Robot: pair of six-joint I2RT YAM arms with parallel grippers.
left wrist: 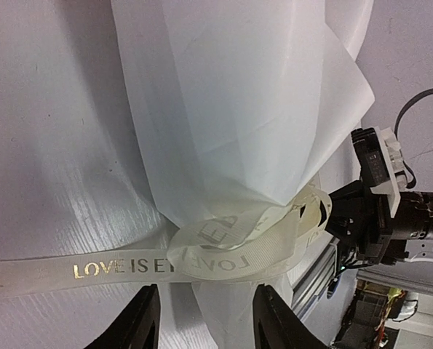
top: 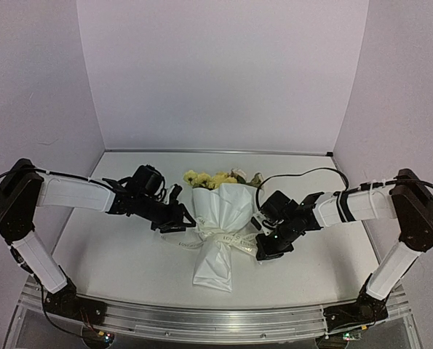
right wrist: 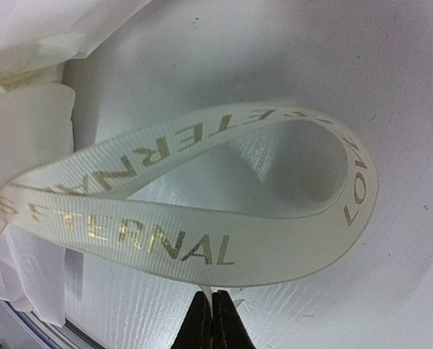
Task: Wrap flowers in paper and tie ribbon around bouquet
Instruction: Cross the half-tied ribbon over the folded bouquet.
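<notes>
Two grippers are tying the ribbon (left wrist: 114,269): left gripper (left wrist: 207,292) standing spread just left of the bouquet (top: 217,218), right gripper (right wrist: 212,309) pressed together at the ribbon's edge, a thin hold that could slip.

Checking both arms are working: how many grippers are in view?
2. The left gripper, open, sits left of the bouquet; the right gripper, shut, sits right of it, at the ribbon loop. None seems hidden.
</notes>
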